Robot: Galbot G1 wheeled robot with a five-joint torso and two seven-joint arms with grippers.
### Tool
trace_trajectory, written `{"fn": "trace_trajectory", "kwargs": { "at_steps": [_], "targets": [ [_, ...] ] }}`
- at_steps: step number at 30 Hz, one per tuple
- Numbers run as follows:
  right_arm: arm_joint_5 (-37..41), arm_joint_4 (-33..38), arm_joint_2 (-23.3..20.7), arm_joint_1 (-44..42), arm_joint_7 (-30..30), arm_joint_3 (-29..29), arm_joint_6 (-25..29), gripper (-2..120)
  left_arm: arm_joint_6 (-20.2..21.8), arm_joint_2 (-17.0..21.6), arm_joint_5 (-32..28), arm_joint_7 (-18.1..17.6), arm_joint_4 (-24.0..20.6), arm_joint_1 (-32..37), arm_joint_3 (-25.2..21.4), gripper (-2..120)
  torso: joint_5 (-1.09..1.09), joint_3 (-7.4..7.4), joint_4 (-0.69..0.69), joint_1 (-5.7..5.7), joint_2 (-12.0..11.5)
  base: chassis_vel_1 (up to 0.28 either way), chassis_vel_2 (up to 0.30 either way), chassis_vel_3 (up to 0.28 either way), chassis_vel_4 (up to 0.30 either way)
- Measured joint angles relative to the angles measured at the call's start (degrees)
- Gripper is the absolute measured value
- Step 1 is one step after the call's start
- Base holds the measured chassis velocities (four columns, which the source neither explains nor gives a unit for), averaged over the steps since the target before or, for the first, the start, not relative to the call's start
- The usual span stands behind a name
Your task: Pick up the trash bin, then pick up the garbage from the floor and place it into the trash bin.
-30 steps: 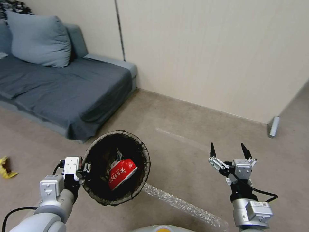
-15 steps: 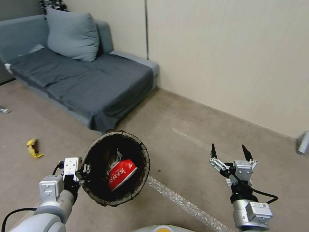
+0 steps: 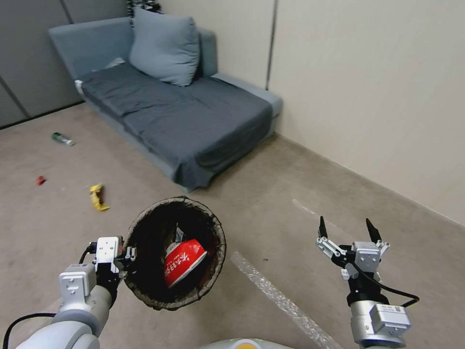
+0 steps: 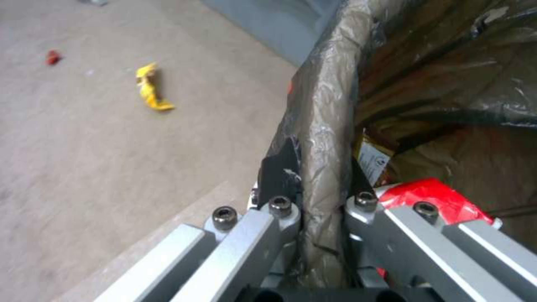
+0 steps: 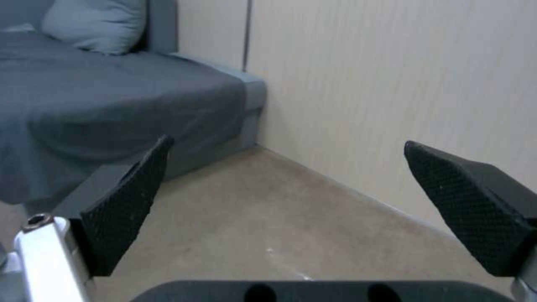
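Now we have turned left: sofa (image 3: 184, 116) shifted right in head view; red scrap (image 3: 40, 180), green bottle (image 3: 63, 139) revealed left of sofa; left gripper (image 4: 316, 176) clenched on trash bin (image 3: 174, 252) rim; right gripper (image 3: 347, 230) spread, empty; next litter reachable

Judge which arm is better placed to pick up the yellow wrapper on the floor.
Likely the right: the right gripper is open and empty, while the left gripper is shut on the trash bin rim. The yellow wrapper lies toward the robot's left.
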Motion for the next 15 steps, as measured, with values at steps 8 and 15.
{"fn": "trace_trajectory", "kwargs": {
  "at_steps": [8,15],
  "targets": [
    [0.0,-0.2,0.0,0.0,0.6,-0.1,0.0,100,0.0,-0.2,-0.1,0.0,0.0,0.1,-0.1,2,0.0,0.0,0.0,0.0,0.0,0.091,0.092,0.105,0.092],
    [0.1,-0.5,0.0,0.2,0.8,-0.2,0.0,100,0.0,-0.3,0.0,-0.1,0.0,0.2,-0.1,2,0.0,0.0,0.0,0.0,0.0,0.11,0.094,0.104,0.111]
  ]
}}
